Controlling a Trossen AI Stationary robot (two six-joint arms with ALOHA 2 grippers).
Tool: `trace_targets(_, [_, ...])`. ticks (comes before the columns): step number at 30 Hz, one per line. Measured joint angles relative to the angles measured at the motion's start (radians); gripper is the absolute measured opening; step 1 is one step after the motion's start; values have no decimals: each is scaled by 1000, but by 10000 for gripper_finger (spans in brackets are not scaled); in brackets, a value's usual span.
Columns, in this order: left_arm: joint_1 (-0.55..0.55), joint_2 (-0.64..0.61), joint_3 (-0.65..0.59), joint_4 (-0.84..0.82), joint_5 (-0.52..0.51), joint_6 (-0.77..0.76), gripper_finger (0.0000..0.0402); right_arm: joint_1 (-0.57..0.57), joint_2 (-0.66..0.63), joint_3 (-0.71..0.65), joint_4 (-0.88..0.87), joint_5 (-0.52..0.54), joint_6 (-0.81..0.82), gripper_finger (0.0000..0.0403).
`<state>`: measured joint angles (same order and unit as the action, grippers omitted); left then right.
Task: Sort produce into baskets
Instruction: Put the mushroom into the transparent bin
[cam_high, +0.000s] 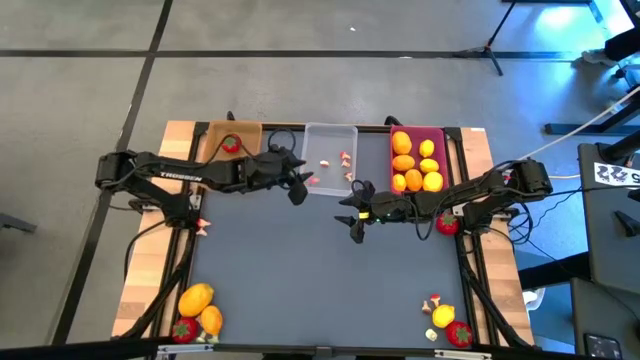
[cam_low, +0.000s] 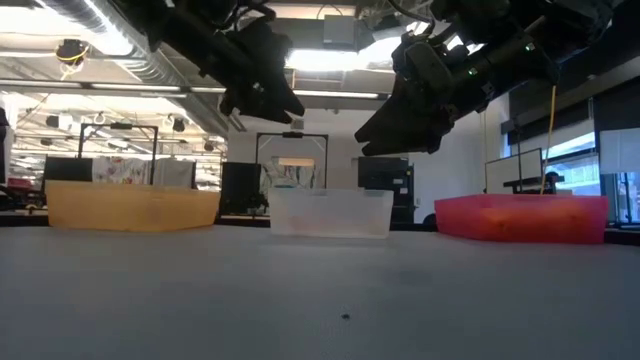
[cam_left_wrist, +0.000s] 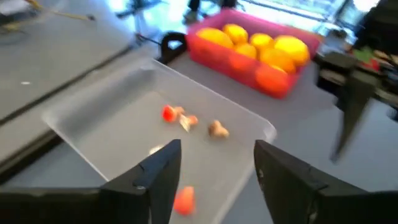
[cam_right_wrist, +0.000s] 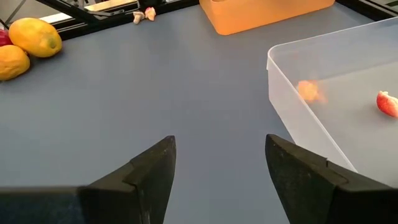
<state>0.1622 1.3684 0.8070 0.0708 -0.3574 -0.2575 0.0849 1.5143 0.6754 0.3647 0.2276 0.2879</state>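
Three trays stand along the far edge. The tan-brown tray (cam_high: 212, 142) holds a red tomato (cam_high: 231, 146). The clear tray (cam_high: 330, 135) holds small mushroom bits (cam_left_wrist: 171, 114) and a red-orange piece (cam_left_wrist: 183, 200). The magenta tray (cam_high: 440, 140) holds several yellow and orange fruits (cam_high: 414, 165). My left gripper (cam_high: 298, 186) is open and empty above the clear tray's near left corner. My right gripper (cam_high: 353, 213) is open and empty above the mat, just in front of the clear tray (cam_right_wrist: 336, 93).
Loose produce lies at the near left corner (yellow and orange fruits (cam_high: 197, 300), a tomato (cam_high: 184, 330)) and the near right corner (mushroom (cam_high: 433, 302), yellow fruit (cam_high: 443, 316), tomato (cam_high: 459, 333)). Another tomato (cam_high: 446, 224) lies under the right arm. Mushroom bits (cam_high: 203, 226) lie at the left edge.
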Motion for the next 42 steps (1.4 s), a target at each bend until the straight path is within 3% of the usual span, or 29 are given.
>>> trace_targets(13, [-124, -224, 0, -537, 64, -133, 219, 0, 0, 0, -1, -2, 3, 243])
trace_targets(20, [-203, -247, 0, -805, 78, -207, 219, 0, 0, 0, 0, 17, 2, 243])
trace_targets(30, [-290, -180, 56, -1070, 123, -253, 219, 0, 0, 0, 0, 18, -5, 243])
trace_targets(35, [-311, -62, 146, -1266, 130, -267, 219, 0, 0, 0, 0, 19, -5, 243])
trace_targets(42, [-303, 104, 163, -1477, 235, -312, 219, 0, 0, 0, 0, 19, -5, 243])
